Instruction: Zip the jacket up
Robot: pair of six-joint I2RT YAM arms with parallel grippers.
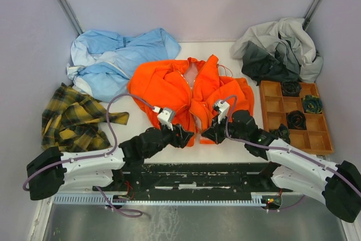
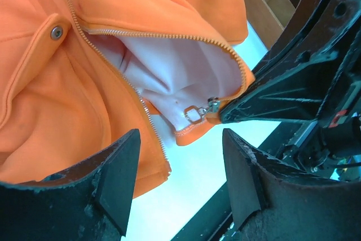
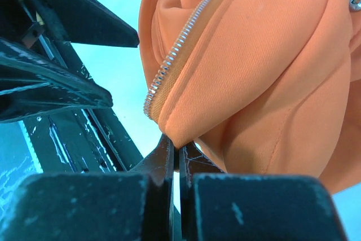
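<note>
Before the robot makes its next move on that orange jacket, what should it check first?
1. Right pincer grips the jacket hem: ok, shut on the fabric.
2. Left pincer free to grab: ok, open, holding nothing.
3. Zipper slider in sight: ok, beside the right pincer's tip.
4. Loose tooth row fed into the slider: not ok, its end hangs apart.
5. Jacket lying flat: not ok, rumpled.
</note>
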